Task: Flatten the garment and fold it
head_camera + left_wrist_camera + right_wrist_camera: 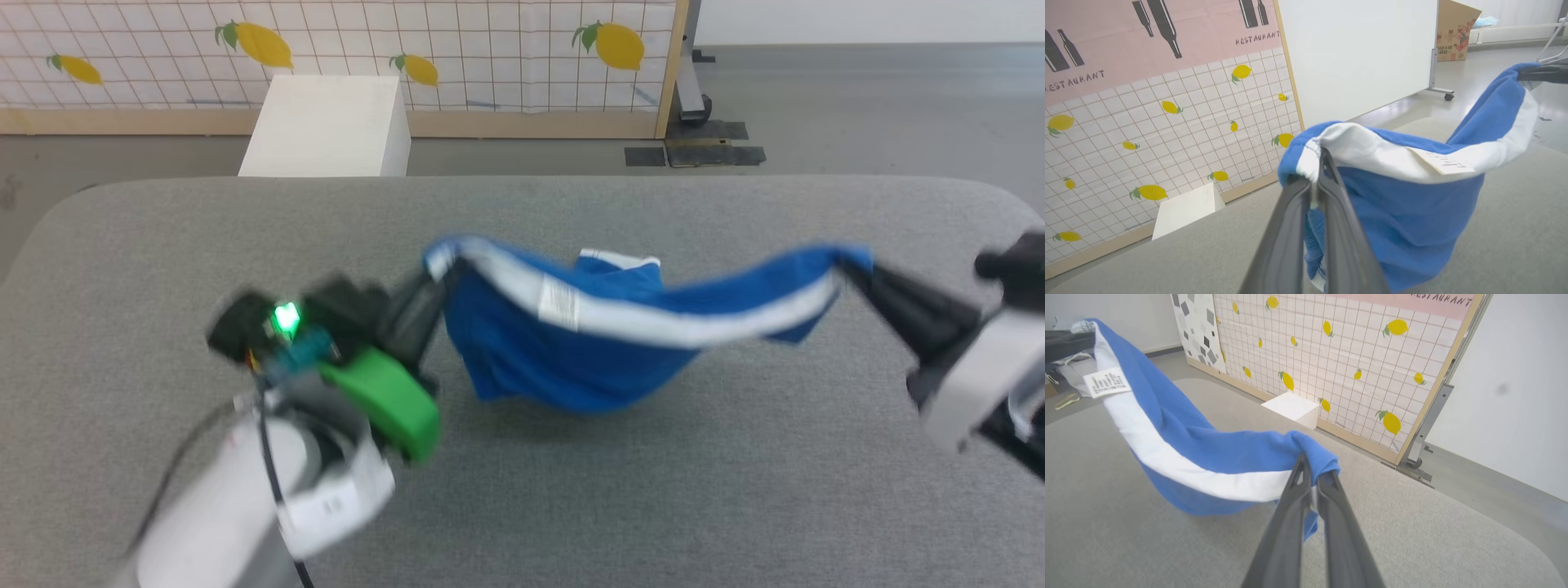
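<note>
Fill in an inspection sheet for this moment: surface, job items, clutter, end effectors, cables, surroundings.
Surface: grey fabric-covered table with rounded corners.
Job's things: blue shorts with a white band and a small label, held up between both arms and sagging in the middle; whether the lowest fold touches the table cannot be told.
Clutter: nothing seen.
End effectors: left end effector shut on one end of the band; right end effector shut on the other end.
Cables: thin dark cable along the left forearm.
Surroundings: lemon-print panel, white box on the floor behind the table, wheeled white board, cardboard box.
</note>
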Tool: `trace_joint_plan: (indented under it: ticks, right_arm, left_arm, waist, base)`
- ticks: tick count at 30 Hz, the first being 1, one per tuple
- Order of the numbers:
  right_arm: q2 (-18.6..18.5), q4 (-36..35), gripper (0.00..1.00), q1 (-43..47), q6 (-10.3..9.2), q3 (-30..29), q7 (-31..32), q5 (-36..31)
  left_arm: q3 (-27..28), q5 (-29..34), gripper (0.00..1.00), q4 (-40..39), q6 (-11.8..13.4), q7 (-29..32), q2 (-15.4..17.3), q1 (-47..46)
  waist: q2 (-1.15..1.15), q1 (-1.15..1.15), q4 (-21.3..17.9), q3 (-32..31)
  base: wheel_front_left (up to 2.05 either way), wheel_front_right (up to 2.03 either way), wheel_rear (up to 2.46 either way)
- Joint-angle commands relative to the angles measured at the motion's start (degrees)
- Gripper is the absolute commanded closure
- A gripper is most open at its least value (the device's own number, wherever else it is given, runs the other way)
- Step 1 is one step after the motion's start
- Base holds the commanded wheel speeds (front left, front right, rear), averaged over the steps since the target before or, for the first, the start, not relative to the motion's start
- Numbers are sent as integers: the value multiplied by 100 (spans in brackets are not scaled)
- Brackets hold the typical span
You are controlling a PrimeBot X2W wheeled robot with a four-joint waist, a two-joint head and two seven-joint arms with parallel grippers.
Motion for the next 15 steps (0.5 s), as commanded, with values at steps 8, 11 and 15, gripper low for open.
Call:
trace_joint_plan:
  ticks: [8,11,15]
  right_arm:
    - [925,674,100,-1273,-8,-694,-23,-634]
    - [1141,948,100,-1811,-8,-832,27,-887]
    - [1401,1332,100,-2611,-8,-1034,200,-1093]
  left_arm:
    - [376,89,100,666,-222,-214,-170,-1776]
    - [424,89,100,1040,-354,-276,-315,-2391]
    - [500,175,100,1547,-470,-416,-465,-3290]
  waist:
    - [0,0,-70,382]
    - [0,0,-71,675]
    - [0,0,-70,1215]
  base:
    - [0,0,0]
    - [0,0,0]
    - [0,0,0]
